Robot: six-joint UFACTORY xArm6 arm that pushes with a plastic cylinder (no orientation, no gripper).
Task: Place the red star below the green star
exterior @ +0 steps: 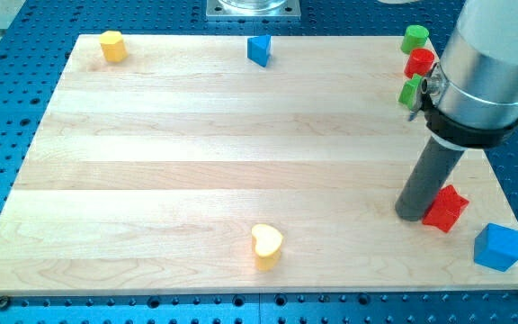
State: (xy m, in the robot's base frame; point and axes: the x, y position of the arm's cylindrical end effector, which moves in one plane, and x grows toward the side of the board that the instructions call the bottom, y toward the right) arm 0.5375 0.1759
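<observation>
A red star-like block (445, 209) lies near the board's lower right. My tip (409, 217) rests on the board touching the red block's left side. A green block (410, 91), partly hidden behind the arm, sits at the upper right; its shape is hard to make out. A second green block (414, 39) sits at the top right corner, with another red block (419, 62) between the two greens. The red star-like block is well below this group.
A blue cube (497, 247) lies at the lower right corner, just right of and below the red star-like block. A yellow heart (266, 246) sits at the bottom centre. A blue block (259, 49) and a yellow block (111, 45) sit along the top edge.
</observation>
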